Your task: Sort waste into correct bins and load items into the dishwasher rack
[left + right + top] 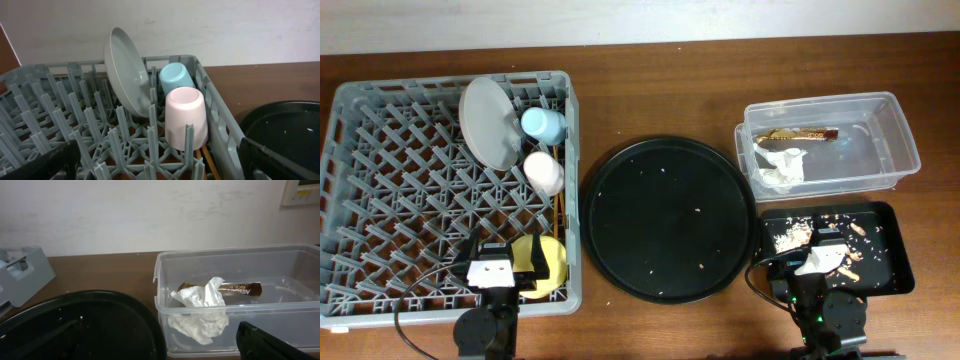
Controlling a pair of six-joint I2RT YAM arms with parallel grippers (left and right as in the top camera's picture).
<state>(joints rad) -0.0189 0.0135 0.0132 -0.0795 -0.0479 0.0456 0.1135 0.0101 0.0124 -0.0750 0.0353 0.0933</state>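
The grey dishwasher rack (450, 85) holds a pale plate (490, 120) on edge, a light blue cup (542, 124), a pink cup (543, 172), wooden chopsticks (560, 205) and a yellow bowl (548, 268). The left wrist view shows the plate (125, 70), blue cup (176, 77), pink cup (186, 116) and chopsticks (205, 162). The clear tub (890, 140) holds the white tissue (782, 167) and gold-brown wrapper (802, 134). The small black tray (890, 225) holds food scraps (788, 238). My left gripper (155, 167) is open and empty over the rack's front. My right gripper (160, 347) is open and empty, facing the tub (280, 325).
A large round black tray (670, 218) with a few crumbs lies between the rack and the bins. It shows in both wrist views (290, 125) (100, 325). A white wall runs behind the table.
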